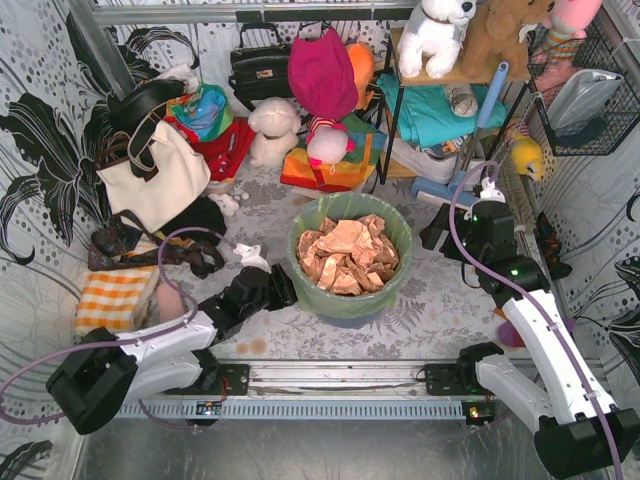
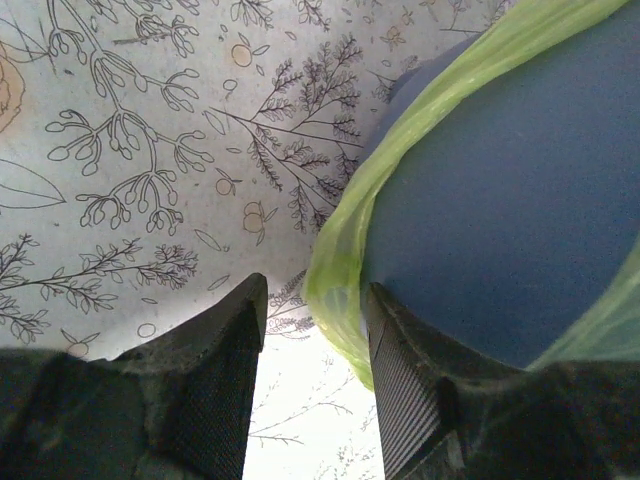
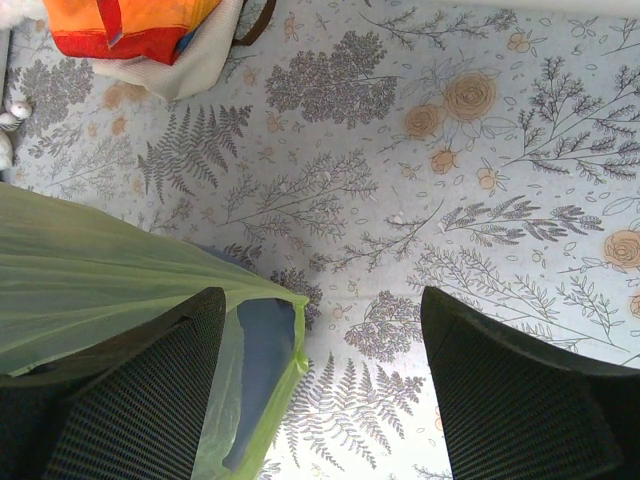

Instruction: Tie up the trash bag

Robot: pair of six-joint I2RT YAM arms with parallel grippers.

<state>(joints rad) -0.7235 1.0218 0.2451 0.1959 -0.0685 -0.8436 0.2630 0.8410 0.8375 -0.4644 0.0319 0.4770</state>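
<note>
Jaws of the left gripper [image 2: 312, 335] stand partly apart and clamp nothing. In its wrist view we see the rolled green rim of the trash bag [image 2: 340, 250] running down into the gap. It lies against the finger on the right of that view, and bare flowered cloth [image 2: 150, 150] shows between it and the other finger. Just past that rim is the blue-grey wall of the bin [image 2: 500, 200].

We find the right gripper [image 3: 322, 330] spread wide, with the bag's edge, a bit of the bin and the cloth showing between its fingers. A loose sheet of the bag lies behind the finger on the left of its wrist view, and a patch of the bin shows through the thin plastic below it.

From above, we see the left gripper low against the bin's left side and the right gripper close by its right side. The bag lines the bin in the middle of the table, its top folded out over the bin's edge and untied. Crumpled tan paper [image 1: 345, 255] fills it.

Farther back on the left we see a white tote bag [image 1: 165, 180] and, nearer, an orange checked cloth [image 1: 115, 297]. Plush toys [image 1: 275, 130] crowd the back.
</note>
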